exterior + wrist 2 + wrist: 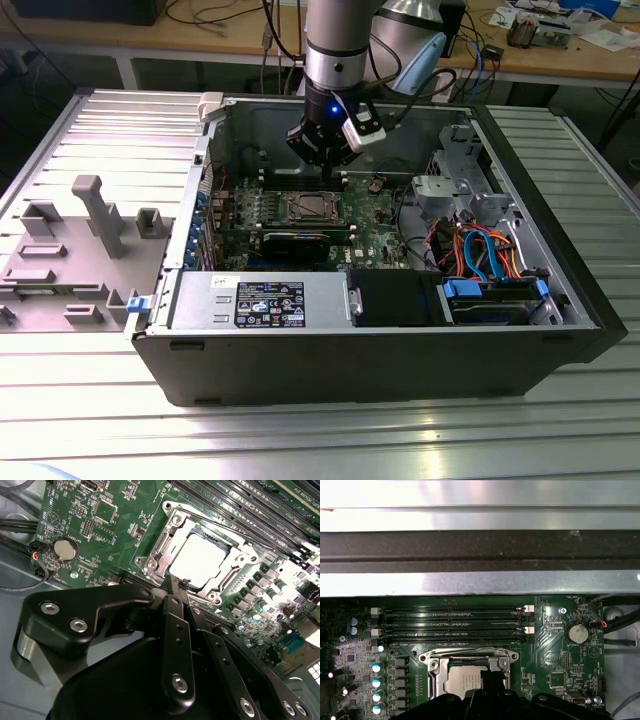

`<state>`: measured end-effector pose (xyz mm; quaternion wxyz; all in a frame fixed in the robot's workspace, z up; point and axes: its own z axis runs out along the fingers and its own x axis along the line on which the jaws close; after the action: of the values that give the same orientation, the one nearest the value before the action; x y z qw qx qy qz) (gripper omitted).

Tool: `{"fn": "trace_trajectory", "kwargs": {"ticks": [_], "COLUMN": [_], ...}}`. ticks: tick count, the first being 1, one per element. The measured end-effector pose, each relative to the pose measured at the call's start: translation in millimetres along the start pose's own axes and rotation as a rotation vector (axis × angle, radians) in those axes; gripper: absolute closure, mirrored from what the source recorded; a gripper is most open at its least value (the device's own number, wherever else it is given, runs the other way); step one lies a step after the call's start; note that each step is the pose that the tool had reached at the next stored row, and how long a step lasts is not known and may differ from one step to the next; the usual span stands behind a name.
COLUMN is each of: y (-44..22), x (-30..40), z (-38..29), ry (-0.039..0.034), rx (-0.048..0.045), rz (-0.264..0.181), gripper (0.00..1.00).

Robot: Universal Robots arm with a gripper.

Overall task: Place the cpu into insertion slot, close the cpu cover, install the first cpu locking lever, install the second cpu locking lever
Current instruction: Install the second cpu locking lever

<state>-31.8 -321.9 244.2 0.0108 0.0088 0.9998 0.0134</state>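
- Overhead in the exterior view, the gripper hangs inside the computer case, above the insertion slot.
- Second wrist view: fingers pressed together, empty-handed, tips at the cpu cover framing the seated cpu.
- First wrist view: cpu beside memory slots.

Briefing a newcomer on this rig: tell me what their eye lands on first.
First, the black gripper, fingers shut, poised at the edge of the silvery square insertion slot on the green circuit board. In the slot lies the pale metal-topped cpu, framed by the closed silvery cpu cover.
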Motion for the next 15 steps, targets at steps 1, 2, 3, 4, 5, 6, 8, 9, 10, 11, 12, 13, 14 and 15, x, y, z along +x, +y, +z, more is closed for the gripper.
{"fn": "trace_trajectory", "kwargs": {"ticks": [1, 2, 3, 4, 5, 6, 8, 9, 10, 11, 12, 13, 14, 15], "y": [0.0, 0.0, 0.0, 0.1, 0.1, -0.1, -0.8, -1.2, -1.6, -2.0, -2.3, -2.4, -2.7, -2.9], "x": [0.0, 0.0, 0.0, 0.0, 0.0, -0.1, -0.1, -0.1, -0.1, -0.1, -0.1, -0.1, -0.1, -0.1], "z": [-0.6, -1.2, -1.4, -1.4, -1.4, -1.5, -1.6, -1.5, -1.5, -1.5, -1.5, -1.5, -1.6, -1.6], "ry": [0.0000, 0.0000, -0.0001, -0.0001, -0.0001, -0.0001, 0.0001, 0.0000, 0.0000, 0.0000, -0.0001, -0.0001, 0.0000, 0.0000], "rx": [0.0001, 0.0000, -0.0001, -0.0002, -0.0002, -0.0001, 0.0001, 0.0000, -0.0001, 0.0000, -0.0001, -0.0001, 0.0000, 0.0000], "rz": [0.000, 0.000, 0.000, 0.000, 0.000, 0.000, 0.000, 0.000, 0.000, 0.000, 0.000, 0.000, 0.000, 0.000], "gripper": [0.89, 0.89, 0.89, 0.89, 0.89, 0.89, 0.89, 0.89, 0.89, 0.89, 0.89, 0.89, 0.89, 0.89]}}
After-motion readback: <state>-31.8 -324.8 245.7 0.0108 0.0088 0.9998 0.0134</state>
